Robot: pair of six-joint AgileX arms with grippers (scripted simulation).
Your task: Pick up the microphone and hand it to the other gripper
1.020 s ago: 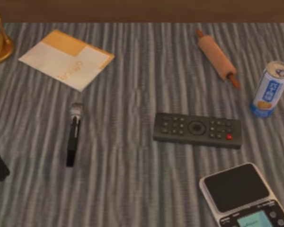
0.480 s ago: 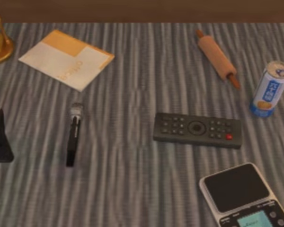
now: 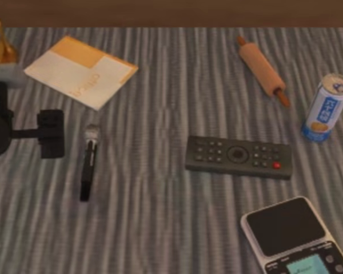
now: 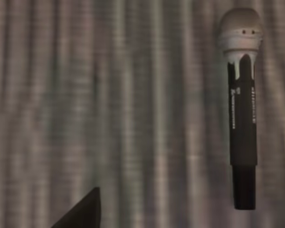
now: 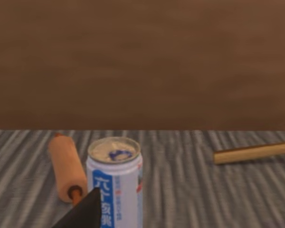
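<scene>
Left hand [image 3: 50, 134] hovers just beside the microphone [image 3: 88, 162] lying on the counter [image 3: 160, 217], not touching; can't tell its grip state.

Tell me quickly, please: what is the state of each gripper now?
Left gripper: holding nothing, beside the microphone; open or shut cannot be told.
Right gripper: only one fingertip shows; cannot be told.
</scene>
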